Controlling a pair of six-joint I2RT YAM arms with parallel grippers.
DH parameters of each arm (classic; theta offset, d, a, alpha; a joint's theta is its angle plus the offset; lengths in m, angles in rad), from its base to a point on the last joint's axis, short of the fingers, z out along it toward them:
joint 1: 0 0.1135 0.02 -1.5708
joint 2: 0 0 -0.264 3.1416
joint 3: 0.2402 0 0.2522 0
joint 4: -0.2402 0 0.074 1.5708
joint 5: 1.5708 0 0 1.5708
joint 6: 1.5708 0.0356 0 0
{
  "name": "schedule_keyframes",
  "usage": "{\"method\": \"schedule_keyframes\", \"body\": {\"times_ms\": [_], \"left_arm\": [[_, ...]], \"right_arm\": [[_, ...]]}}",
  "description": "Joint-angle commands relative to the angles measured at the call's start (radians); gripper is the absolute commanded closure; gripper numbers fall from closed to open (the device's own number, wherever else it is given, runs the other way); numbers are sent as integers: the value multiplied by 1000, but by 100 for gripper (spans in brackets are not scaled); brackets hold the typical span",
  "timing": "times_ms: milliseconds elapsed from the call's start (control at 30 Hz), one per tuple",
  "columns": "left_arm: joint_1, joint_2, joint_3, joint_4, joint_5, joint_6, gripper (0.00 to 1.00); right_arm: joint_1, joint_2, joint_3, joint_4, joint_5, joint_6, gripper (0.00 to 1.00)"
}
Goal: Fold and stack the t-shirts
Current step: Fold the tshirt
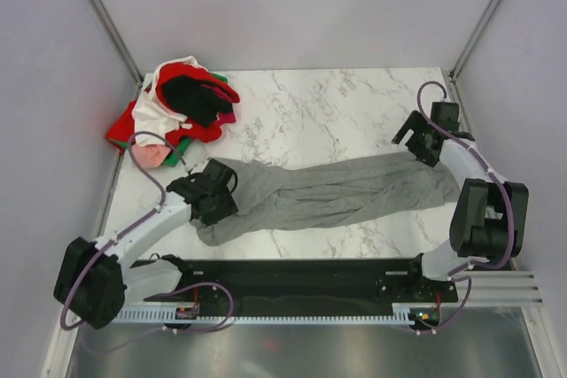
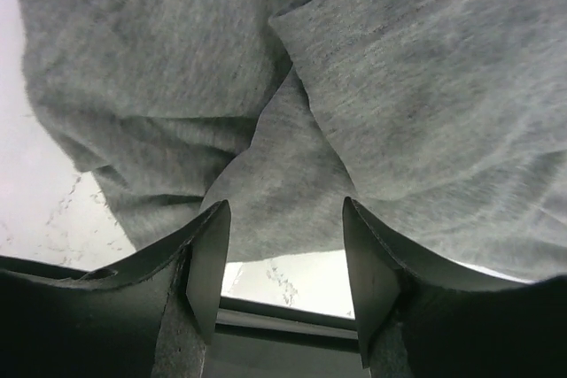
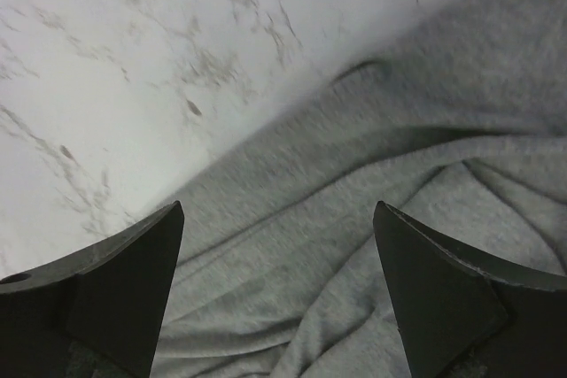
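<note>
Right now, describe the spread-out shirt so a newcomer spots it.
On the white marble table, look at the near half. The long heather-grey cloth t-shirt lies stretched out alone, running left to right, unlike the bunched red, white and black heap at far left.

Overhead view down on whole table (image 1: 354, 104), wrist views close above one shared grey t-shirt (image 1: 337, 194)
</note>
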Motion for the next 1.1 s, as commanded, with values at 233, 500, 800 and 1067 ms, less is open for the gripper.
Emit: {"method": "schedule_keyframes", "body": {"times_ms": [233, 500, 800, 1067], "left_arm": [[-34, 596, 333, 195, -132, 10, 44], [-18, 1239, 1286, 89, -27, 97, 45], [87, 1488, 1836, 541, 386, 198, 7], [170, 1158, 1745, 486, 416, 312, 1]], "right_arm": [[152, 8, -243, -38, -11, 94, 5], [623, -190, -489, 115, -113, 538, 5], [1018, -170, -4, -190, 125, 584, 3], [1015, -31, 285, -237, 290, 302, 2]]}}
